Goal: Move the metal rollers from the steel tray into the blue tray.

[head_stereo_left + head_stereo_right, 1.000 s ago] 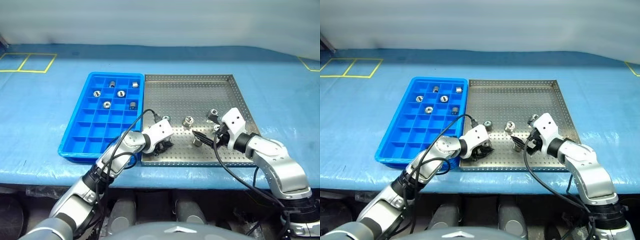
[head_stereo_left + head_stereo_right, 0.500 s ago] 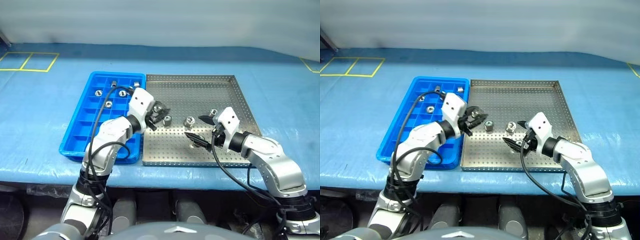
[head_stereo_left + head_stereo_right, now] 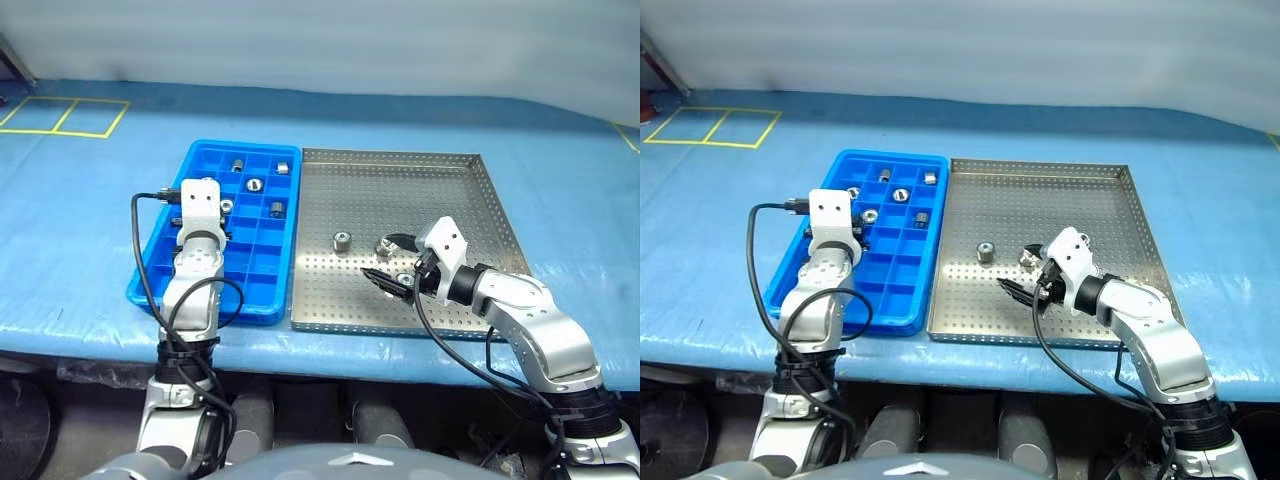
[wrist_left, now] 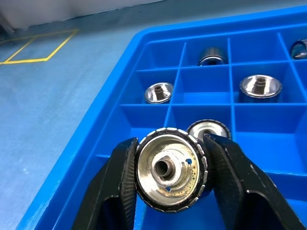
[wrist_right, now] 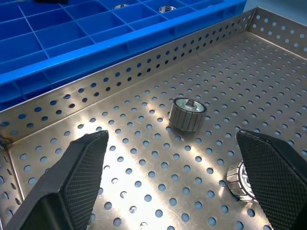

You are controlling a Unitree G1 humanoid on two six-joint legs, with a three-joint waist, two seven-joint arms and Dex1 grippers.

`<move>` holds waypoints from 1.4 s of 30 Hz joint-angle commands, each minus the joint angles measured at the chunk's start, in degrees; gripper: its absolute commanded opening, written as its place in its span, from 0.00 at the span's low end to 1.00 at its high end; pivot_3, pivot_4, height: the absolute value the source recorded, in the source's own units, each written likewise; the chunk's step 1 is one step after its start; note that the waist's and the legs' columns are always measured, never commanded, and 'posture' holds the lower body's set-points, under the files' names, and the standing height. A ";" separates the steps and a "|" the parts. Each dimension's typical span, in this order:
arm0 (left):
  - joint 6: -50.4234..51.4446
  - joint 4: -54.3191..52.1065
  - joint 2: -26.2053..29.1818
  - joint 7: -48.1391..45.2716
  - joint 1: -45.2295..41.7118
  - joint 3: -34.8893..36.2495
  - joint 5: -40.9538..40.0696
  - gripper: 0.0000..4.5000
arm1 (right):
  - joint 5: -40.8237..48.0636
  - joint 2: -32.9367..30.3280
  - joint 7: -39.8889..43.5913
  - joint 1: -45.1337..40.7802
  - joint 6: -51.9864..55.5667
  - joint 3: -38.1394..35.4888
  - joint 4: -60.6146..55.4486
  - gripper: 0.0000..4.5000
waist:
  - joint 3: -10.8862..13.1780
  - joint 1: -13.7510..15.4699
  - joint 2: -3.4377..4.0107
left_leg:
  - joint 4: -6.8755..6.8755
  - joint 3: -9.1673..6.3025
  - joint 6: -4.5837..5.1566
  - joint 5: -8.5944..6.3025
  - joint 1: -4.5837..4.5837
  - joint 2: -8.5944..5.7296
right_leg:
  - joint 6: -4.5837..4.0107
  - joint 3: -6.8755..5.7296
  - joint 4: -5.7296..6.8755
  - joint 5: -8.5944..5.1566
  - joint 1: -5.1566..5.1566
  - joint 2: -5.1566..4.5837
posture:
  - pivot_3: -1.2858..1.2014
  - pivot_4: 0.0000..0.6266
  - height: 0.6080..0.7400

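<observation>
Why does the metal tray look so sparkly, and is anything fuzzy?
In the right wrist view the steel tray throws bright white glare off its holed floor near a roller; the right gripper's fingers up close look soft. In the left wrist view the held roller is crisp and mirrors light, while the blue tray blurs farther off.

L tool clamped, R tool open
</observation>
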 commanded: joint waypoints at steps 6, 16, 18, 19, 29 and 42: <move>-5.53 2.12 -1.58 7.17 -1.73 1.87 3.03 0.41 | -0.36 -0.17 -1.10 0.44 -1.19 -1.49 -1.58 1.00 | 0.01 0.01 -0.01 | -0.01 0.00 0.00 0.00 0.00 0.00 | 0.01 0.00 0.00 0.01 0.00 0.00 | 0.56 0.24 1.00; -7.58 5.61 -2.84 7.59 -1.74 2.43 2.10 0.85 | -1.02 -0.29 -1.79 0.30 -1.66 -1.68 -1.51 1.00 | 0.01 -0.05 -0.01 | 0.00 0.01 -0.01 0.00 0.00 0.00 | 0.02 0.00 0.01 0.01 0.00 -0.01 | 0.56 0.24 1.00; -12.77 4.90 -4.22 7.85 -2.13 2.76 0.87 0.85 | -1.15 -0.28 -2.02 0.31 -1.69 -1.78 -1.48 1.00 | 0.01 -0.03 -0.02 | 0.00 0.01 -0.01 0.00 0.00 0.00 | 0.02 0.00 0.00 0.02 0.00 -0.01 | 0.56 0.24 1.00; -15.80 4.64 -4.93 7.13 -2.41 2.40 0.03 0.85 | -1.24 -0.24 -2.19 0.30 -1.73 -1.83 -1.45 1.00 | 0.01 0.01 -0.01 | 0.00 0.01 -0.01 0.01 0.00 0.00 | 0.02 0.00 0.00 0.02 0.00 -0.01 | 0.56 0.24 1.00; -12.94 8.37 -0.80 -36.27 -6.91 -15.57 -17.47 0.85 | -2.35 -1.84 -3.79 2.93 -1.10 -3.67 -4.18 1.00 | 0.00 -0.32 0.00 | 0.02 0.04 -0.02 0.00 -0.09 -0.05 | 0.02 0.02 -0.12 0.01 -0.01 -0.04 | 0.53 0.24 1.00; -7.35 25.88 -0.09 -35.74 -14.31 -25.06 -7.15 0.85 | -1.97 -1.76 -6.33 7.90 -0.54 -5.42 -8.44 1.00 | 0.00 -3.45 0.00 | 0.02 0.04 0.04 0.02 0.00 -0.02 | 0.01 0.05 0.05 0.00 -0.04 -0.01 | 0.51 0.24 1.00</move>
